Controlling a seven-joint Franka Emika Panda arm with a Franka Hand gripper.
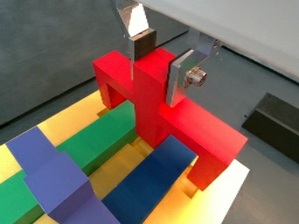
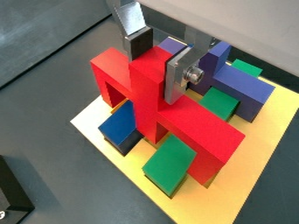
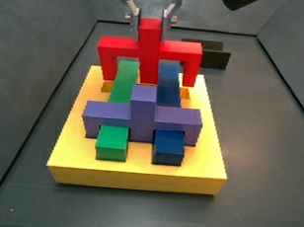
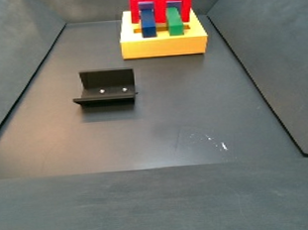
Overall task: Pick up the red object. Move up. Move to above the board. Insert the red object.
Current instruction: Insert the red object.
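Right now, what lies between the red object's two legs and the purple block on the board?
In a side view, the green block and blue block run from under the red object, held by the tool, toward the purple block on the board.

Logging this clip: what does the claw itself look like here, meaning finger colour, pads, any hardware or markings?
The claw, above the board at the red piece, has two flat silver metal fingers tipped with dark pads. In both wrist views one plate carries a round silver bolt head. No cables or markings show. In a side view it looks pale grey.
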